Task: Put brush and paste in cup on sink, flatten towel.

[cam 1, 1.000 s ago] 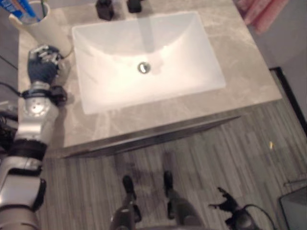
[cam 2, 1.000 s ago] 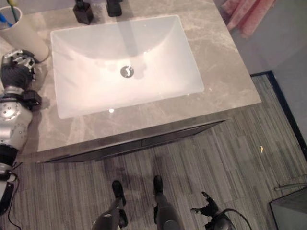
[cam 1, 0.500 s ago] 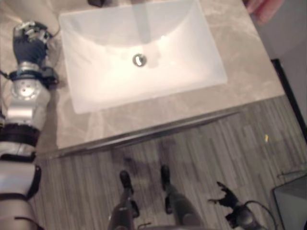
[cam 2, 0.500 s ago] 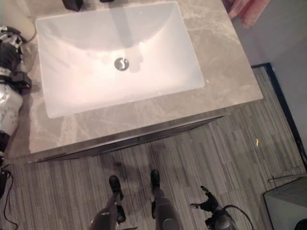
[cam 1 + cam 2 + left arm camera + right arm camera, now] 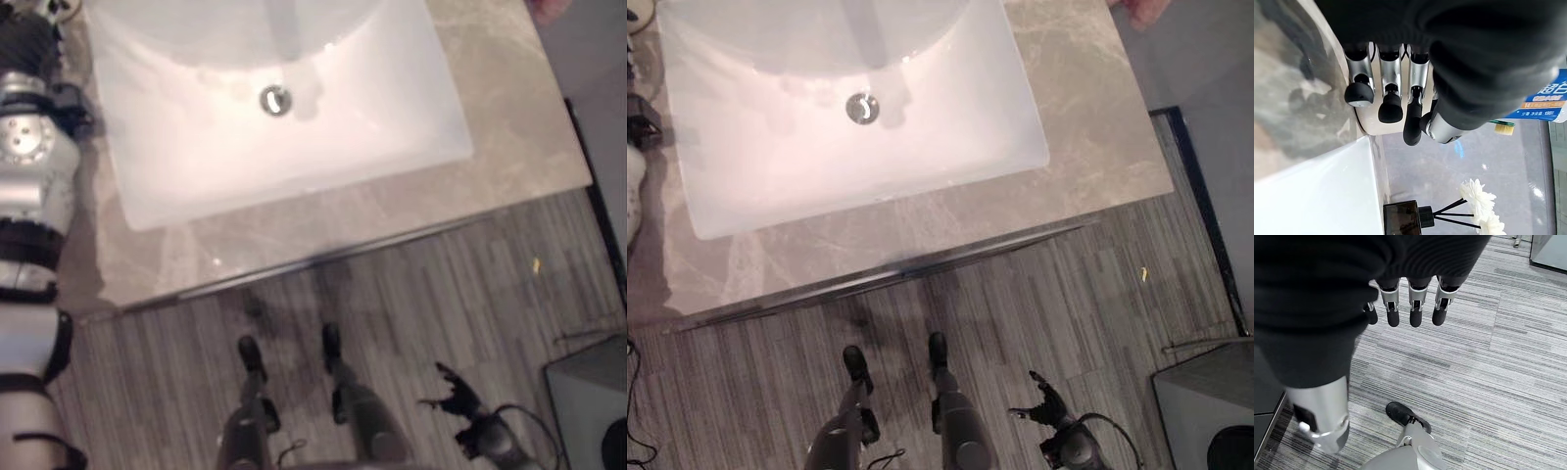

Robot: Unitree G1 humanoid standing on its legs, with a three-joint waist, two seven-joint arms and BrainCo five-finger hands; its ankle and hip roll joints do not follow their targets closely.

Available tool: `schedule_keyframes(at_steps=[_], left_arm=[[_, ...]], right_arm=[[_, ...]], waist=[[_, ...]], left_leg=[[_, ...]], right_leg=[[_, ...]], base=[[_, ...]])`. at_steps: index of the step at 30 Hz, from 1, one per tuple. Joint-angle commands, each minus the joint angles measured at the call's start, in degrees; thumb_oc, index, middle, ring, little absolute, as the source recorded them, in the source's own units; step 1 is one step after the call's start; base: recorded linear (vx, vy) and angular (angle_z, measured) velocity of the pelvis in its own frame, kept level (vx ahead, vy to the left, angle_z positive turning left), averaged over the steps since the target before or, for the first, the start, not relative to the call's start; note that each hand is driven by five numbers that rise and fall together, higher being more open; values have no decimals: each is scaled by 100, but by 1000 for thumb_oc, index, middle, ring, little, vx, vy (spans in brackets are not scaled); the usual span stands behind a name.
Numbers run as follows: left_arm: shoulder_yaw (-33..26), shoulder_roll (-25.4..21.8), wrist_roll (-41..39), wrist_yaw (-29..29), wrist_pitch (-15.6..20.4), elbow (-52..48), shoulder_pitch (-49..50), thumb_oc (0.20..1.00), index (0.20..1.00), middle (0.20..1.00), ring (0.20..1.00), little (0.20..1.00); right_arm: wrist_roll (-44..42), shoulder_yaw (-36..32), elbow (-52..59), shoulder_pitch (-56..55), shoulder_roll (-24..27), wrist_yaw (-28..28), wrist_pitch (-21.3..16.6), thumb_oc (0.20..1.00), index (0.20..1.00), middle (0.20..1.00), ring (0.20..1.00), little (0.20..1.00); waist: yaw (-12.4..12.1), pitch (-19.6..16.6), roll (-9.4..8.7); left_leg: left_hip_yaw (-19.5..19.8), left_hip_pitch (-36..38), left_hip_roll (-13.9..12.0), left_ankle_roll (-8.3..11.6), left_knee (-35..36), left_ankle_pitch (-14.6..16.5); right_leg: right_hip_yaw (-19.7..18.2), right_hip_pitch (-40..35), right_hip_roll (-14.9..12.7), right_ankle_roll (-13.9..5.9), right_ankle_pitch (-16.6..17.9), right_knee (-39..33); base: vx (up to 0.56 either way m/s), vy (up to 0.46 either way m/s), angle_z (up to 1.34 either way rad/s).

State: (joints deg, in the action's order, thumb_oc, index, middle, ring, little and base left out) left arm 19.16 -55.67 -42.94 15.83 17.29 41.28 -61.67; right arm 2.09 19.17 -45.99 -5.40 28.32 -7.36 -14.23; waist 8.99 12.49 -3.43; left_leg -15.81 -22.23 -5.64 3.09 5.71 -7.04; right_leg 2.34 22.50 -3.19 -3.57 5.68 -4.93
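Note:
My left hand (image 5: 1389,78) hangs with curled, nearly closed fingers right beside the base of the cream cup (image 5: 1376,126) on the marble counter (image 5: 1293,98). A blue-and-white toothpaste tube (image 5: 1542,100) and a toothbrush with yellowish bristles (image 5: 1504,128) stick out past the hand, by the cup's mouth. In the left eye view that hand (image 5: 27,39) sits at the counter's far left corner. A pink strip of towel (image 5: 1136,10) peeks in at the far right. My right hand (image 5: 1415,303) hangs open low over the floor, holding nothing.
The white rectangular sink (image 5: 372,108) with its drain (image 5: 275,100) fills the middle of the counter (image 5: 509,117). A black diffuser bottle (image 5: 1403,220) with white flowers (image 5: 1479,196) stands behind the sink. A dark bin (image 5: 588,401) stands on the grey striped floor at lower right.
The camera has tipped down, so the whole scene has slid upward and the cup has left the eye views. My left hand stays by the cup. The right hand hangs as before.

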Motion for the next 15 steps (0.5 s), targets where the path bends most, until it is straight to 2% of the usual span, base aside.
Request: schedule_keyframes(at_steps=[1,12,15], left_arm=[[118,-149,-60,64,228,455,-378,200,200,200,200,200],[379,-225,-44,89,212,685,-852,200,200,200,200,200],[599,-355,57,114,198,882,-1239,200,200,200,200,200]], right_arm=[[-212,-110,53,-321,386,-44,-111,1000,1000,1000,1000,1000],[-276,-91,204,-333,441,-33,-173,1000,1000,1000,1000,1000],[-373,-144,186,-364,468,-11,-199,1000,1000,1000,1000,1000]], waist=[[44,-107,-16],[63,-89,-24],[80,-55,-34]], left_leg=[[628,204,-165,81,-71,446],[682,14,-166,84,-71,412],[670,-139,-151,85,-71,386]], right_leg=[[221,-20,-301,-444,56,-7],[205,170,-282,-464,99,-7],[208,323,-274,-489,154,-7]], base=[[0,0,0],[0,0,0],[0,0,0]])
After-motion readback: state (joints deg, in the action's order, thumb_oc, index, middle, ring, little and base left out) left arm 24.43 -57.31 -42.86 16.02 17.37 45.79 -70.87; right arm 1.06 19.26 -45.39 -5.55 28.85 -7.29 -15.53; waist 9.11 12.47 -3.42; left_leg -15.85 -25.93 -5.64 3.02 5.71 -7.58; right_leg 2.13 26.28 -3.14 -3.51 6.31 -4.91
